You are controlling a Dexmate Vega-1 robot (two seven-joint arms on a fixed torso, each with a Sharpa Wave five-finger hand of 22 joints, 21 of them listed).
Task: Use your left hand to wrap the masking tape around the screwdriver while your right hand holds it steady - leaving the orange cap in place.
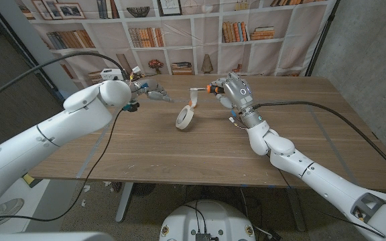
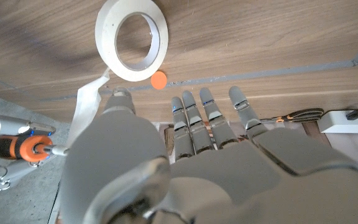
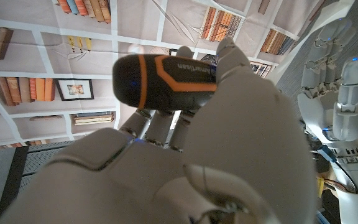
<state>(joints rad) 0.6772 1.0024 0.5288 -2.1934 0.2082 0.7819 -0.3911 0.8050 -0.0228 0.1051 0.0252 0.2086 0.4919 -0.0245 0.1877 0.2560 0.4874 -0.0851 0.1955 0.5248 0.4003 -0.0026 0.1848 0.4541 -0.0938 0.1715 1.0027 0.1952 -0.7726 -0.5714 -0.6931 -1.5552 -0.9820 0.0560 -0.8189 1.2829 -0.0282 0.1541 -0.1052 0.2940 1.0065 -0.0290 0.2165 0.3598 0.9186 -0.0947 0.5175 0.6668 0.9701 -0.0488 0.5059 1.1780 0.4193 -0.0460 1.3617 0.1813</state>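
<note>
My right hand (image 1: 235, 92) grips the black and orange handle of the screwdriver (image 3: 166, 77) and holds it level above the table, shaft pointing towards my left hand. The masking tape roll (image 1: 185, 117) stands on edge on the table below the shaft. A loose strip of tape (image 2: 86, 102) runs from the roll up to the shaft. A small orange cap (image 2: 158, 79) lies on the table beside the roll. My left hand (image 1: 150, 90) hovers to the left of the shaft, fingers (image 2: 194, 121) stretched out and apart, holding nothing.
The wooden table (image 1: 179, 150) has bare room in front of the roll. A bookshelf backdrop (image 1: 179, 33) stands behind the far edge. Cables trail off both arms over the table's sides.
</note>
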